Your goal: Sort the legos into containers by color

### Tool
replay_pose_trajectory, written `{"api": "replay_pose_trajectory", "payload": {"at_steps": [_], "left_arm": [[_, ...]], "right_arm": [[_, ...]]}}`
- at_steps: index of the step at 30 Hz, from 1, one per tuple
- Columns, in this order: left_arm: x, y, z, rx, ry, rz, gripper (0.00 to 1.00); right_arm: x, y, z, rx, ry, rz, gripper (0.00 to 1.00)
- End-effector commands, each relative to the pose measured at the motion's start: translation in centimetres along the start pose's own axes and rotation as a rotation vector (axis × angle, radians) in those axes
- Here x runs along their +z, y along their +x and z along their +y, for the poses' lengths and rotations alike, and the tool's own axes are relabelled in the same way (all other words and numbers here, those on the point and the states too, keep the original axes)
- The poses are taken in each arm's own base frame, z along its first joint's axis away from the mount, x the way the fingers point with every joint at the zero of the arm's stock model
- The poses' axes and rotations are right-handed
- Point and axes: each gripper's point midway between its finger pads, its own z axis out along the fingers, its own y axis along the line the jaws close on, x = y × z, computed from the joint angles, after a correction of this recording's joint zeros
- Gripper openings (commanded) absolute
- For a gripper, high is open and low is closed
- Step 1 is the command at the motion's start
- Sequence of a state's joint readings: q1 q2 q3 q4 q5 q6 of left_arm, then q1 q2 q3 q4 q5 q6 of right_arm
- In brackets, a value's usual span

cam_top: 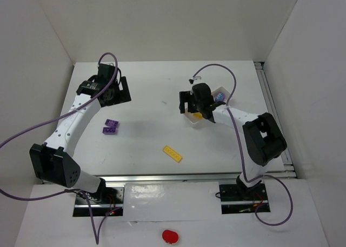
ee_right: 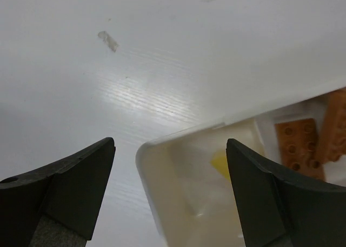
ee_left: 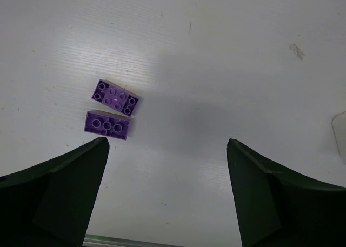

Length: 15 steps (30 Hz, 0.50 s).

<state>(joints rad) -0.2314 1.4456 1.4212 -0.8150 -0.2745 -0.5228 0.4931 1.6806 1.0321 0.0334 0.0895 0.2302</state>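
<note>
My right gripper (ee_right: pixel 170 147) hung released over the tub (ee_right: pixel 162 138) corner; lowered further, it could have snagged the rim and tipped it. The left gripper (ee_left: pixel 166 143) was released too.

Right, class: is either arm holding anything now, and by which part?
Nothing is held: the left gripper and the right gripper are both open and empty.
</note>
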Motion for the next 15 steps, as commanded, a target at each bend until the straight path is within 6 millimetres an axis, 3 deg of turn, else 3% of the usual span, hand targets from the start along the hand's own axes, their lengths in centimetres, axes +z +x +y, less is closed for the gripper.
{"api": "replay_pose_trajectory", "payload": {"at_steps": [1, 5, 8, 15], "left_arm": [[-0.8, -1.4, -0.3, 0.005, 0.022, -0.04, 1.0], [-1.1, -1.6, -0.1, 0.002, 0.016, -0.053, 1.0], [-1.4, -1.7, -0.1, 0.0, 0.02, -0.061, 1.0], [-1.3, -2.0, 0.4, -0.001, -0.008, -0.073, 1.0]], "right_arm": [[0.7, -0.2, 2.5, 0.048, -0.113, 0.039, 0.91], [2.0, 0.4, 4.0, 0.036, -0.155, 0.075, 0.92], [2.5, 2.0, 5.1, 0.021, -0.171, 0.129, 0.92], [3.3, 3.2, 11.4, -0.044, -0.3, 0.162, 0.92]]}}
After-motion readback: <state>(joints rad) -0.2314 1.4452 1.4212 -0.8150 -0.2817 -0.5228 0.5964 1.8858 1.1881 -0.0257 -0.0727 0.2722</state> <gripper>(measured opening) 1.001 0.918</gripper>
